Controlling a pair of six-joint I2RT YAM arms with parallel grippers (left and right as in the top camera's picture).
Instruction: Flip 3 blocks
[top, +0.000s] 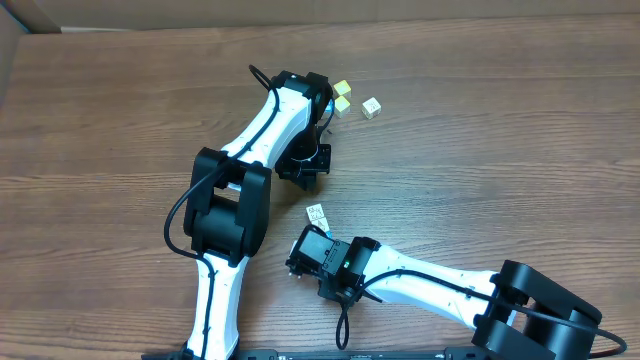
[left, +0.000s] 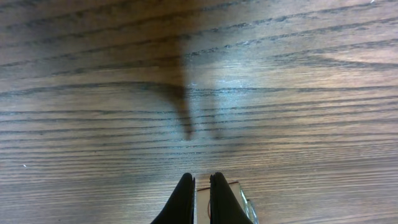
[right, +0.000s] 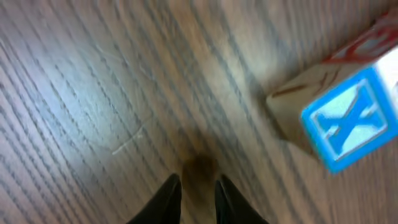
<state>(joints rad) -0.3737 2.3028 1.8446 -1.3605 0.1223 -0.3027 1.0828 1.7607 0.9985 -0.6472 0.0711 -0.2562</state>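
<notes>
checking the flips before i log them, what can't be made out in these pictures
- Overhead: marks on the cream block and the yellowish blocks beside it are too small to read.
- Right wrist: the blue X block is blurred and cut off by the right edge, and its red side mark is unreadable.
- Left wrist: a pale thing beside the shut left pincer is cut off by the bottom edge.

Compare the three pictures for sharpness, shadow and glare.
Overhead view: sharp, evenly lit brown wooden table. Left wrist view: a dark shadow streak and a pale sheen on the wood. Right wrist view: blurred throughout, smearing the small wooden cube with the blue X face.
</notes>
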